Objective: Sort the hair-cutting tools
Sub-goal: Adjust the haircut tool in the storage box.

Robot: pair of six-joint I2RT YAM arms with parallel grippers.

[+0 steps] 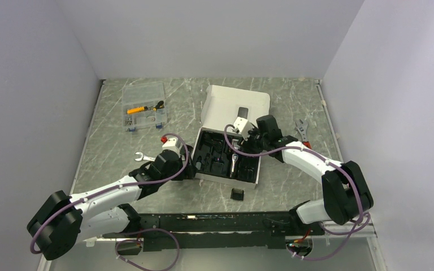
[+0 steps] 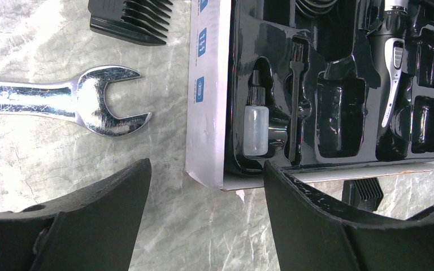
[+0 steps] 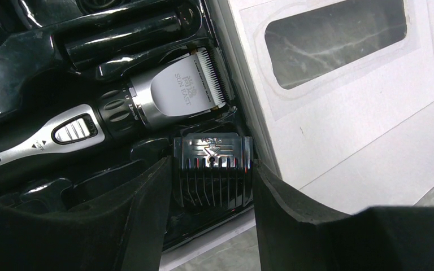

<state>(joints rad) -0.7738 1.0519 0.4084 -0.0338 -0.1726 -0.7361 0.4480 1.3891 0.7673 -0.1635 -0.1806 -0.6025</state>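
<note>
Opening around the small black plastic comb attachment (image 3: pixel 213 155) across its width, teeth toward the wrist, the right hand (image 3: pixel 212 169) has it between its fingers just before the black-and-silver clipper (image 3: pixel 147 107) lying crosswise.

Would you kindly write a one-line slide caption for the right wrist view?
The right gripper opens around a black comb attachment beside the head of the clipper in the tray.

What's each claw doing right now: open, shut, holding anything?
Left gripper: open, holding nothing.
Right gripper: opening around a black comb.
</note>
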